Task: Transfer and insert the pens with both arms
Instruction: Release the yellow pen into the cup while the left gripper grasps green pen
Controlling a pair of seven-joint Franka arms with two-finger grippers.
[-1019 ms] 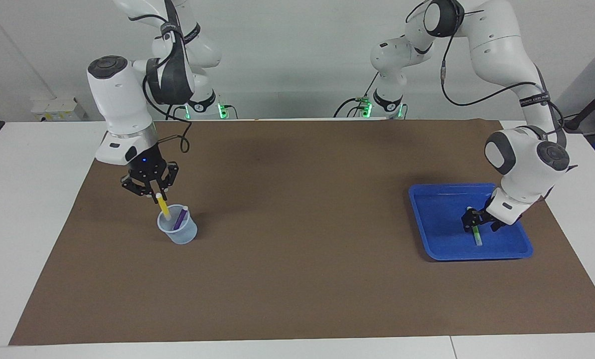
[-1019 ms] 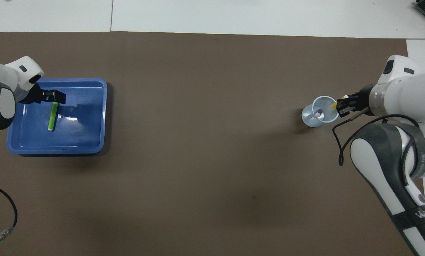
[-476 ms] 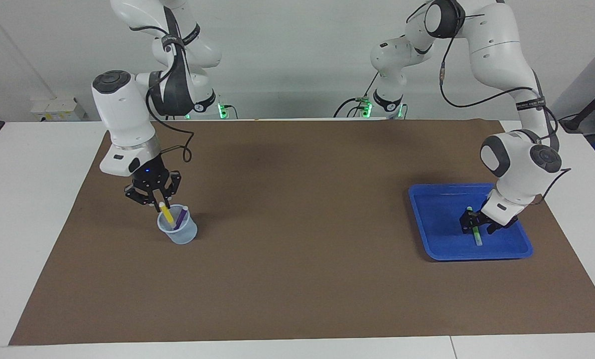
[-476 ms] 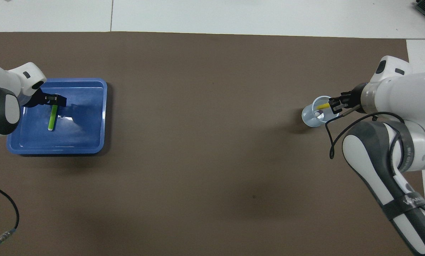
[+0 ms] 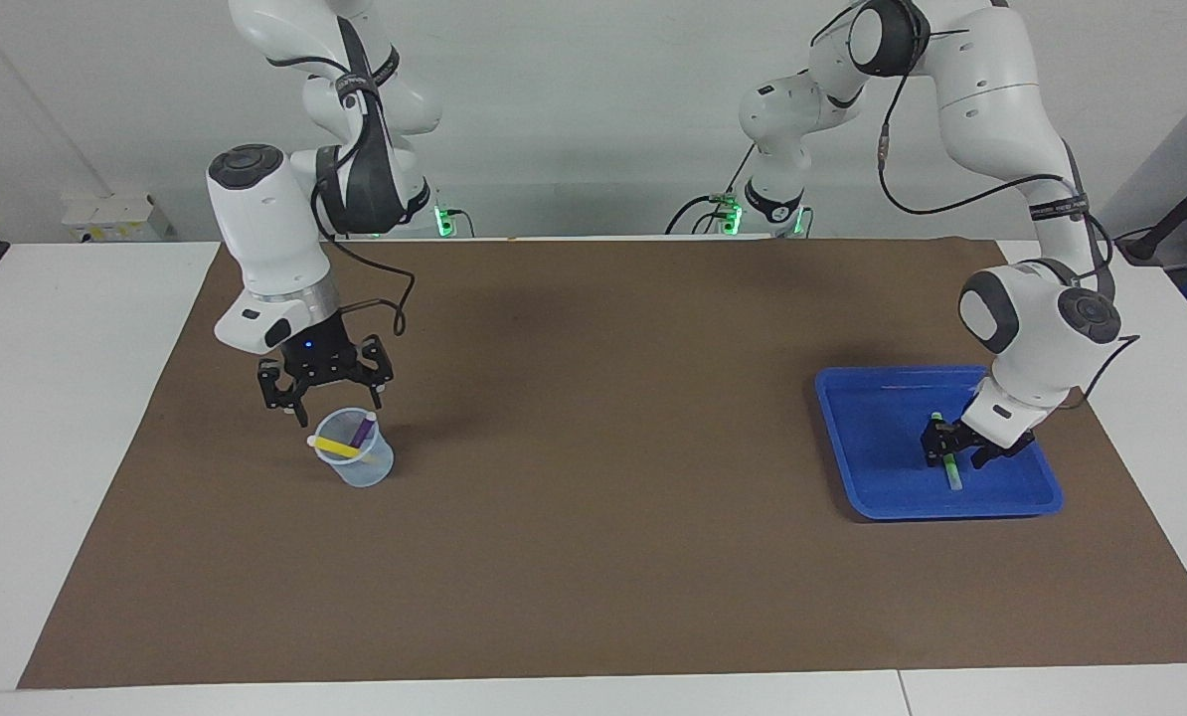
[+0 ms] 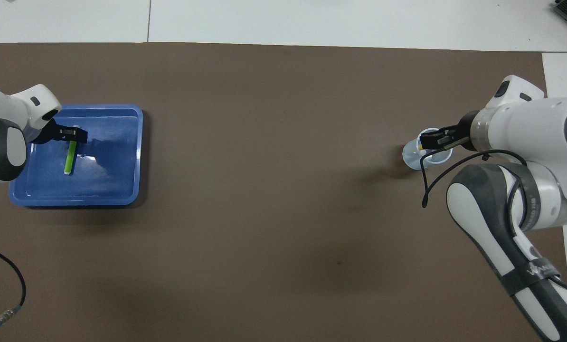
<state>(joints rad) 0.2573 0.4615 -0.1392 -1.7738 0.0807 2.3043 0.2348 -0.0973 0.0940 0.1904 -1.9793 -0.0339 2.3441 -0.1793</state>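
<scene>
At the right arm's end of the table we see a clear plastic cup (image 5: pixel 357 461) standing on the brown mat (image 5: pixel 593 557). The purple pen (image 5: pixel 361 430) stands slanted inside it, pale end up. The yellow pen (image 5: pixel 337 447) lies almost flat across the cup's rim, its pale end poking out past the edge toward the right arm's end of the table (so it is on the cup more than in it).

The right gripper (image 5: pixel 325 396) hangs just over the cup with its fingers spread wide apart and nothing between them; in the overhead view the right gripper (image 6: pixel 438 138) covers part of the cup's mouth.

At the left arm's end sits a blue tray (image 5: pixel 857 438), and in it lies the green pen (image 5: pixel 950 469), resting on the tray floor with one end pointing away from the robots. The left gripper (image 5: pixel 943 442) is down in the tray at the pen's end farther from the robots, its fingers on either side of the pen. They have not yet closed on the pen and merely straddle it; the overhead view shows the left gripper (image 6: pixel 73 135) over that same end of the pen (image 6: pixel 69 158).
</scene>
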